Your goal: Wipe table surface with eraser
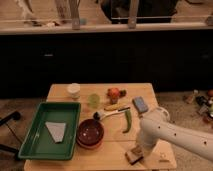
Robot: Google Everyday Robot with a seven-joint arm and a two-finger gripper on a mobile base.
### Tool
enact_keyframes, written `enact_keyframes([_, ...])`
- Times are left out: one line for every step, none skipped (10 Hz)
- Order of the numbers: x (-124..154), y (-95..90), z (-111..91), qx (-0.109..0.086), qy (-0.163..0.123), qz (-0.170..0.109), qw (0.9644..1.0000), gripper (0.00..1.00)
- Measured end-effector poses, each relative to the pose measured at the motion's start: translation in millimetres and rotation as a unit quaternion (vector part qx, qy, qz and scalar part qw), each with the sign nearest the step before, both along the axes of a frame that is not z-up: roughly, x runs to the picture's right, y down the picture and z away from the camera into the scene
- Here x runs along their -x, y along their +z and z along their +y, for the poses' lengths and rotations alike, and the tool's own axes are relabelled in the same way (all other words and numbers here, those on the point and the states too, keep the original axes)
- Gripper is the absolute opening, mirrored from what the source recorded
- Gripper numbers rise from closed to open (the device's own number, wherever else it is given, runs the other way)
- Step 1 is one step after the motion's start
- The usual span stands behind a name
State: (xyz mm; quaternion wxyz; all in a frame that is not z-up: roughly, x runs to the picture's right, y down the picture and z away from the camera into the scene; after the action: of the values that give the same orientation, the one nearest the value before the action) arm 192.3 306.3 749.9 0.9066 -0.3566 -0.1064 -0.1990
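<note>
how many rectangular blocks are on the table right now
2. The blue-grey block lies near the table's right edge; the eraser sits at the front edge under the gripper. The arm may hide others.

Dark cabinet wall behind; pale ledge above; speckled floor.
</note>
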Motion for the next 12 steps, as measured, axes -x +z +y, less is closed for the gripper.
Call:
enact_keyframes([-1.4,8.1,-9.3,-0.009,0.007,0.014,0.9998,0.00])
enact_keyframes([2.8,13.1,-16.0,-0.017,0.011,0.018,0.9996,0.00])
enact_keyframes([11.2,13.5,-24.4,-0.029,0.016,0.017,0.9993,0.00])
enact_keyframes([19.9,10.9,-27.9,-0.036,0.018,0.011,0.9991,0.00])
enact_keyframes([26.1,9.2,-29.3,-0.038,0.018,0.004,0.9991,0.00])
enact_keyframes([36.2,7.0,-29.1,-0.038,0.014,-0.008,0.9991,0.00])
enact_keyframes([49.3,2.9,-25.3,-0.036,0.005,-0.029,0.9989,0.00])
enact_keyframes([50.7,-1.1,-18.2,-0.030,-0.003,-0.037,0.9988,0.00])
enact_keyframes([51.4,-7.2,-6.3,-0.020,-0.015,-0.045,0.9987,0.00])
enact_keyframes([50.1,-11.9,4.7,-0.011,-0.026,-0.049,0.9984,0.00])
enact_keyframes([45.3,-13.1,10.5,-0.006,-0.030,-0.047,0.9984,0.00])
enact_keyframes([36.7,-12.8,14.2,-0.002,-0.033,-0.040,0.9987,0.00])
